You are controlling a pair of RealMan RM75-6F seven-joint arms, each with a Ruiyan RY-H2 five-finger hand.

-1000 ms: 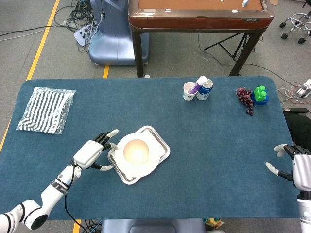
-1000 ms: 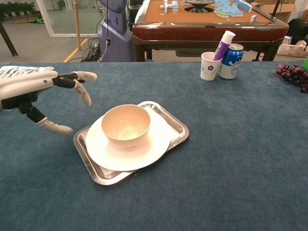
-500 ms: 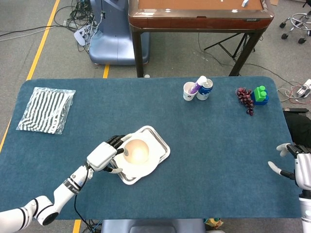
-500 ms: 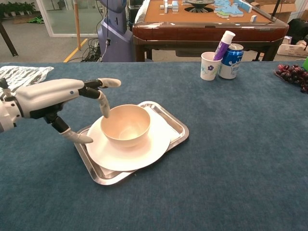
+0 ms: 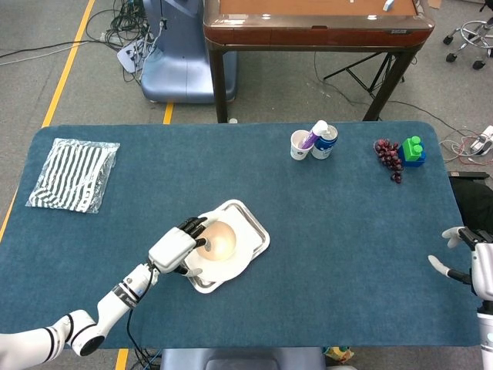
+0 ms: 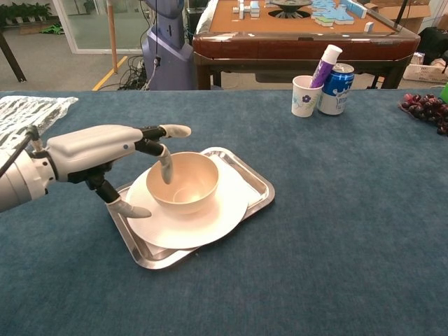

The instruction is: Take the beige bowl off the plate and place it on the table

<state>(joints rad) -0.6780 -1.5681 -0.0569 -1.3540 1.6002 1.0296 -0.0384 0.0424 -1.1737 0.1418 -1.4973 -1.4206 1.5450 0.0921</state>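
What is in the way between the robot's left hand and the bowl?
Nothing visible. The left hand is right at the beige bowl, one finger dipping over its rim, thumb low beside the plate.

The counter (image 6: pixel 350 231) is covered in matt, napped blue cloth. A shiny metal tray (image 6: pixel 248 175) is seen under a smooth white plate (image 6: pixel 224 206) and a satin-smooth beige bowl (image 6: pixel 196 178). The left hand (image 6: pixel 105 150) is shelled in glossy white plastic. At upper left, a crinkled clear plastic bag (image 5: pixel 73 173) is seen.
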